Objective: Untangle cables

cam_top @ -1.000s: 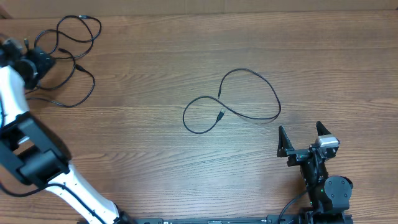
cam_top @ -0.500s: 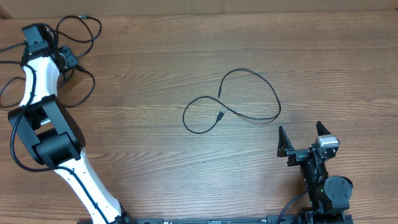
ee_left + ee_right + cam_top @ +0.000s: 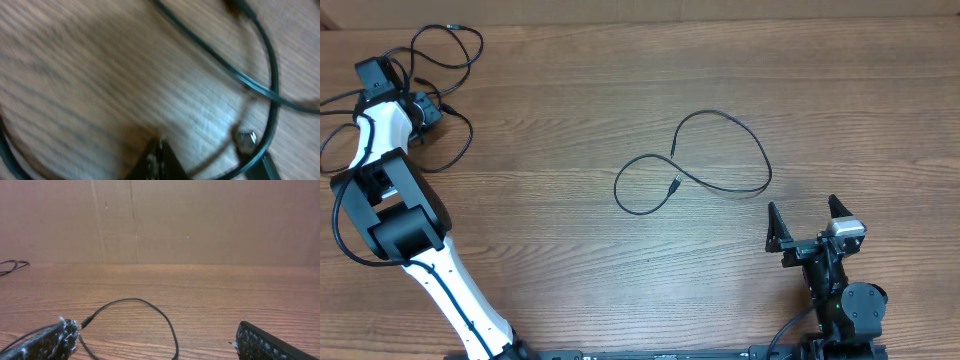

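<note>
A tangle of thin black cables lies at the table's far left corner. My left gripper sits inside that tangle. In the blurred left wrist view its fingertips are pressed together, cable strands curve around them and a small metal plug lies to their right. I cannot tell whether a strand is caught between them. A separate cable lies looped at mid table. My right gripper rests open just in front of that loop, holding nothing.
A brown cardboard wall stands along the table's far edge. The left arm's white links stretch along the left side. The right arm's base sits at the front edge.
The left arm has swung in from the left edge, its gripper has shifted slightly right into the tangle and its jaws have shut. The right arm and the middle cable have not moved.
</note>
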